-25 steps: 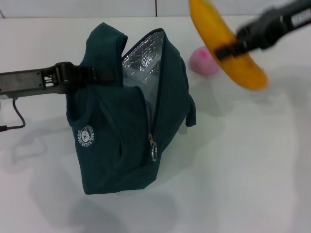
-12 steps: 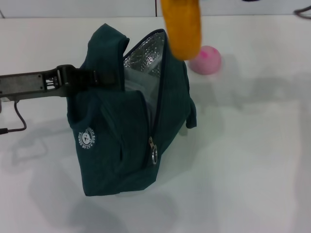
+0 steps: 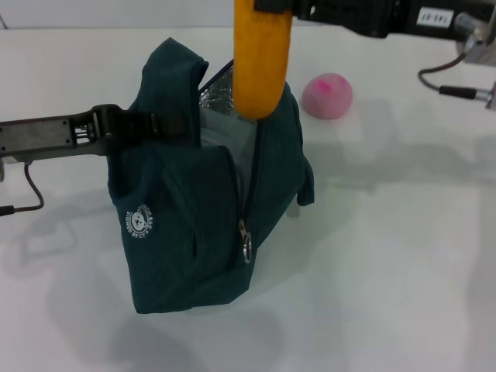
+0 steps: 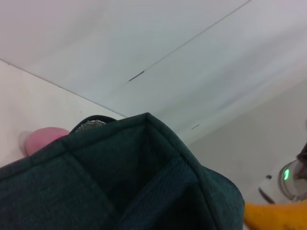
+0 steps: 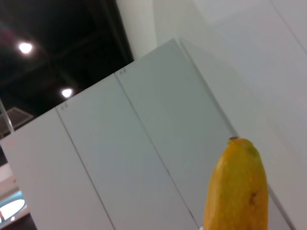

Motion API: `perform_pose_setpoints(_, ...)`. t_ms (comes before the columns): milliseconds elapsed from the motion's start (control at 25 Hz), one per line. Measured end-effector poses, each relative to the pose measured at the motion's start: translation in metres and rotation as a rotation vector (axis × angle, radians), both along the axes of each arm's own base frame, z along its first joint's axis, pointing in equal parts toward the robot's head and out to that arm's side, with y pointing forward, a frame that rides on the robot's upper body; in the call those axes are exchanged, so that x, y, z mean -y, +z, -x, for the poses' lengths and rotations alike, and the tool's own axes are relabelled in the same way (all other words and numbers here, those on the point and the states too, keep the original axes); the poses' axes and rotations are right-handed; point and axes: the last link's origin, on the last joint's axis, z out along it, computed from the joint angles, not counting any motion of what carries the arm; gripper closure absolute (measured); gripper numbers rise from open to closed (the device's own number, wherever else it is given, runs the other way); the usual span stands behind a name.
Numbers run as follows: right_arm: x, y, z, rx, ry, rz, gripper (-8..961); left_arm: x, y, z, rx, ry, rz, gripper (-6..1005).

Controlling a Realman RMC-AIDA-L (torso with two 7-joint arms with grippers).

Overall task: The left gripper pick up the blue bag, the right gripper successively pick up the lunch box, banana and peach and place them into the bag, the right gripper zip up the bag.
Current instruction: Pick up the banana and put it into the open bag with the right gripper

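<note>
Head view shows the right end effector (image 3: 273,6) at twelve o'clock, at the top edge of the frame, clamped on the middle of the banana (image 3: 261,62), which hangs almost upright with its lower tip over the open mouth of the blue bag (image 3: 201,209). The left end effector (image 3: 159,122) reaches in from nine o'clock and is closed on the bag's near handle, holding that side up. The bag stands on the white counter (image 3: 387,256) with its zip open.

A likely risk is the mouth: it is a narrow slit between the two fabric sides, and the banana's tip sits close to the far edge. If it comes down slightly off line, it could catch the zip edge or the fabric, push the bag over, or slide down the outside toward the peach (image 3: 327,95), which lies on the counter at two o'clock, just beyond the bag. Letting go too high could also make the fruit tip out sideways.

The banana is yellow-orange, smooth and gently curved; the right wrist view shows its rounded end (image 5: 237,187) with a small dark tip. The bag is dark teal with a round white logo (image 3: 141,220) and a ring zip pull (image 3: 246,249). The lunch box is partly visible inside the bag.
</note>
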Motion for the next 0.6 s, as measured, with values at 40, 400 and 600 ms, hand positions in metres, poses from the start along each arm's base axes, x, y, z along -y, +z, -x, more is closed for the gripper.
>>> perform_pose_setpoints(40, 0.000, -0.004, -0.003, -0.005, -0.013, 0.004, 536, 0.000, 0.000, 0.000, 0.001, 0.000, 0.000, 970)
perform_pose_setpoints(400, 0.003, -0.028, -0.020, -0.006, -0.102, 0.033, 535, 0.000, -0.002, 0.000, 0.004, 0.002, 0.000, 969)
perform_pose_setpoints(600, 0.005, -0.036, -0.027, -0.012, -0.134, 0.048, 535, 0.000, -0.002, 0.000, 0.004, 0.002, -0.005, 969)
